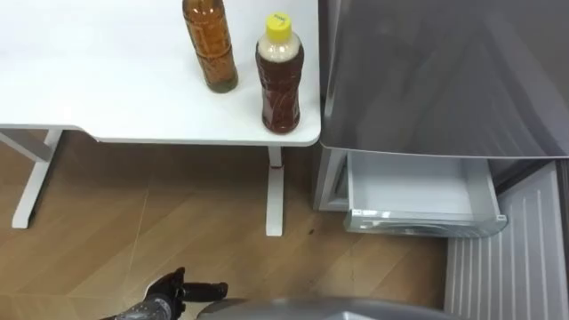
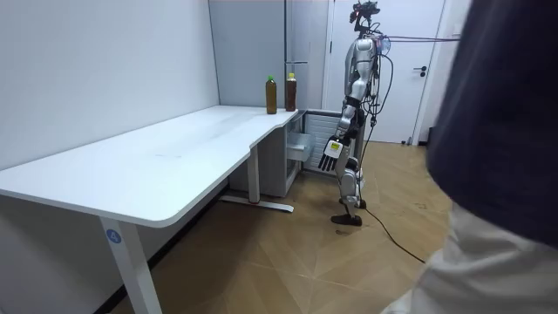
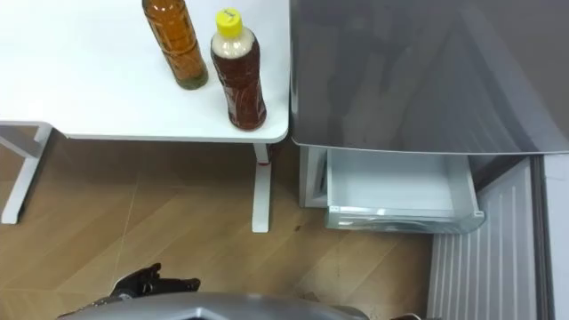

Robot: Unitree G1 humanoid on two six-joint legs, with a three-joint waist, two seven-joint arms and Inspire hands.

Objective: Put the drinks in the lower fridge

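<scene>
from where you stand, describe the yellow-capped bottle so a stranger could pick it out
The white table stands beside the grey fridge, with two bottles at its corner nearest the fridge. Yours is the bottle closer to the fridge, with a yellow cap and darker, redder drink than its amber neighbour.

No legible text or numbers. The yellow cap [image 1: 279, 21] of the nearer bottle [image 1: 280, 84] bears a small dark mark, too small to read; the table leg [image 2: 131, 262] carries a round blue sticker [image 2: 112, 234], its sign indistinct
</scene>
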